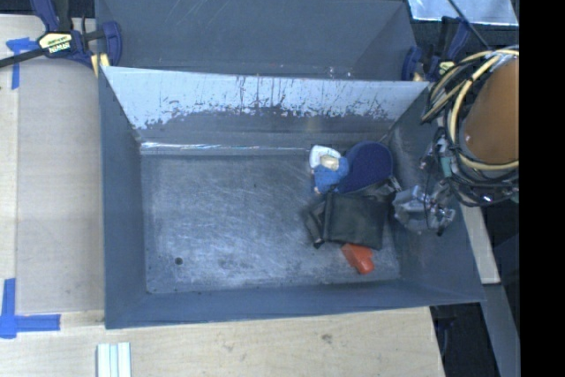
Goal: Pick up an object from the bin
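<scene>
My claw is hanging right of centre, beside a black pouch; released or clenched, I cannot tell. I am seemingly approaching; next, shifting left and descending.

You've got a cluster at the right of the bin: blue round piece touching a white-and-blue lump, black flat pouch below, orange-red bit at its corner

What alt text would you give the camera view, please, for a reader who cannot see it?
The gripper hangs at the right side of the grey bin, beside a small heap: a black object, a blue disc and an orange piece.
</scene>
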`<state>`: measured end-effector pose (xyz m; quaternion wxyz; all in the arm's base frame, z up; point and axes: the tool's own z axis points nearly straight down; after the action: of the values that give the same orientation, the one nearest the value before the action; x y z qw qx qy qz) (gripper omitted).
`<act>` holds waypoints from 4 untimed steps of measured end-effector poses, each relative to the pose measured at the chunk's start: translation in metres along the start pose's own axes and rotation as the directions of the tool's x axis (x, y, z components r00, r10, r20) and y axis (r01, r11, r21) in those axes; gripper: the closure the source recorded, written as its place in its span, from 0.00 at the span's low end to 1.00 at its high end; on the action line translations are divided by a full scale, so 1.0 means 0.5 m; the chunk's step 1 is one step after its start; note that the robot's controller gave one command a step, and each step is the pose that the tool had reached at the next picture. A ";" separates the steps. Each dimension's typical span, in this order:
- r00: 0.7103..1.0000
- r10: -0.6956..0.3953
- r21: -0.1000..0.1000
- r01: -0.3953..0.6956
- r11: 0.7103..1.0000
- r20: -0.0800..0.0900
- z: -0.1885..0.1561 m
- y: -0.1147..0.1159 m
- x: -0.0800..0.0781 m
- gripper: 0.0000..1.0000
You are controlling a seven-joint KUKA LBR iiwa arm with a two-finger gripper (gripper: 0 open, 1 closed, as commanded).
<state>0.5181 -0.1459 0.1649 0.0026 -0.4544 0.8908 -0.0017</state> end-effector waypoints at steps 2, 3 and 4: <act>0.993 -0.119 0.005 0.119 0.993 0.000 0.131 -0.032 -0.103 0.00; 0.982 -0.189 0.017 0.189 0.982 0.007 0.148 -0.047 -0.112 0.00; 0.983 -0.183 0.023 0.183 0.983 0.009 0.144 -0.053 -0.113 1.00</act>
<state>0.5732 -0.1155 0.0930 0.0123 -0.5343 0.8451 -0.0091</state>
